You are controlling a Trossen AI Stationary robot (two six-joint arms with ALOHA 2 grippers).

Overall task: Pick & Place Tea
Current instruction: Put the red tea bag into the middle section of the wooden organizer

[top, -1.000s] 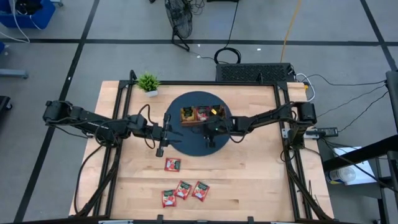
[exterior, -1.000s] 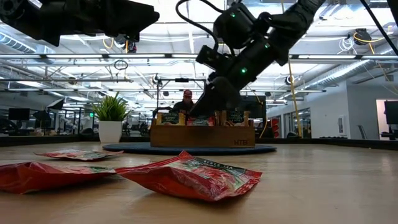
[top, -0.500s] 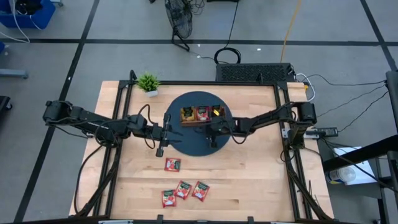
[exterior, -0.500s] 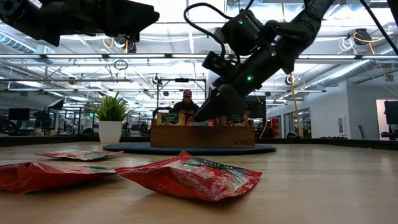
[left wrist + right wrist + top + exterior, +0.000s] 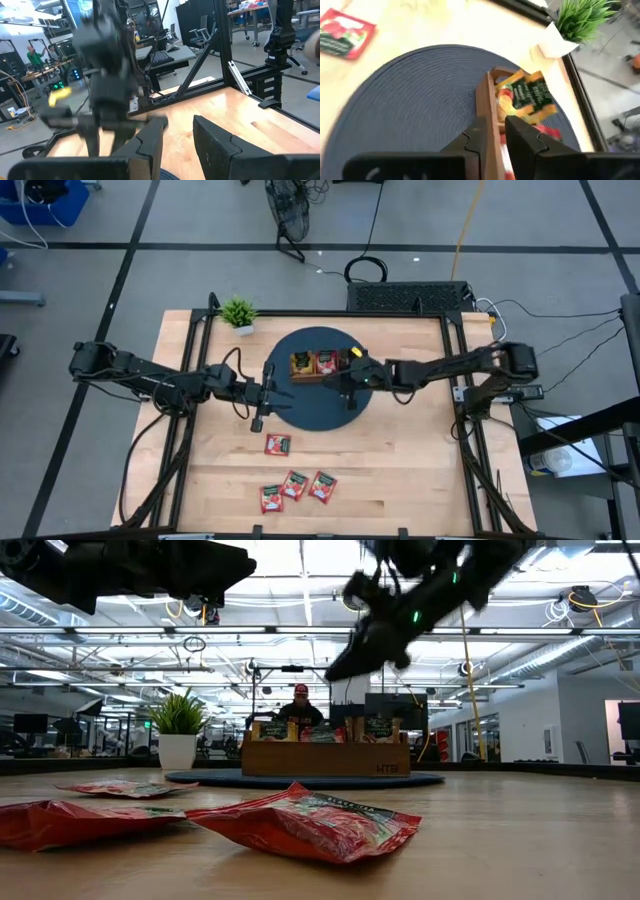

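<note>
Red sachets (image 5: 293, 485) — flat, front tabletop

The right arm reached in from its side toward the middle, and its end effector (image 5: 350, 373) hung up in the air with its two fingers (image 5: 476, 135) close together, holding nothing. The left arm stretched across from the other side, high and level. Its end effector (image 5: 265, 395) had a small gap between its fingers (image 5: 150, 142).

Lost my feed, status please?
Right gripper empty, above wooden tray. Left gripper parked, open. Four red sachets wait; nothing blocking.

Bare tabletop (image 5: 400, 470) beside sachets (image 5: 296, 485)
</note>
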